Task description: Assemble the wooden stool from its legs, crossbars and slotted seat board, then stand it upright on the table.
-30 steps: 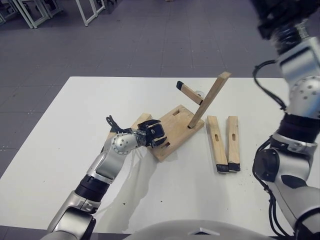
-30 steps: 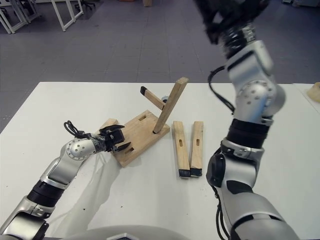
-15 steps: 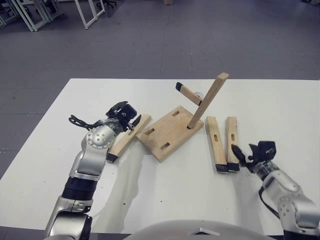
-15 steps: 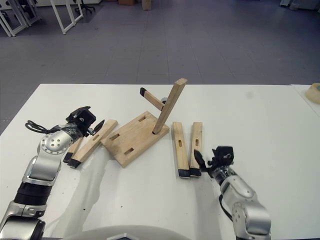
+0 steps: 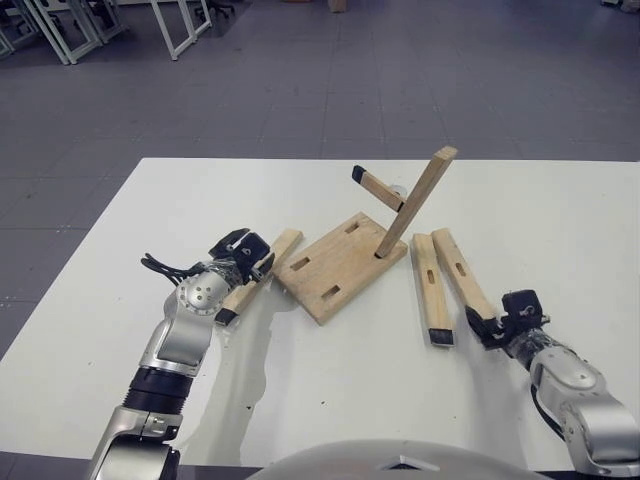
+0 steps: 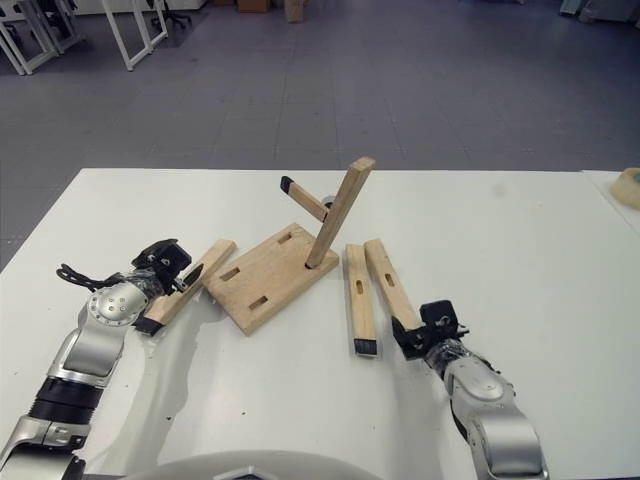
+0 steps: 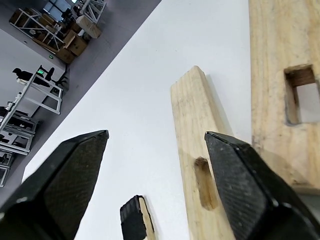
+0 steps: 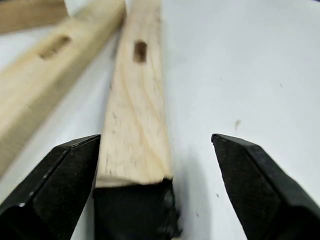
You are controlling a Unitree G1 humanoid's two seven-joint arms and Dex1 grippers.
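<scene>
The slotted seat board (image 5: pixel 338 266) lies flat mid-table. One leg (image 5: pixel 415 200) stands tilted in its far slot, with a black-tipped crossbar (image 5: pixel 377 186) sticking out of it. Two more legs (image 5: pixel 427 285) (image 5: pixel 461 279) lie to the right, their far ends touching. My right gripper (image 5: pixel 497 325) is open and straddles the black-capped near end of the right-hand leg (image 8: pixel 134 115). A fourth leg (image 5: pixel 260 275) lies left of the board. My left gripper (image 5: pixel 245 256) is open above this leg (image 7: pixel 200 150); the black-capped end of another piece (image 7: pixel 136 220) lies beside it.
The white table (image 5: pixel 330 390) has free room along its front and far left. A small round object (image 5: pixel 400 187) lies behind the upright leg. A pale object (image 6: pixel 630 186) sits at the far right edge. Beyond the table's far edge is grey floor.
My right arm came down from high up to the right-hand leg's capped end, and that leg has swung against its neighbour. My left gripper left the seat board and moved over the left leg.
</scene>
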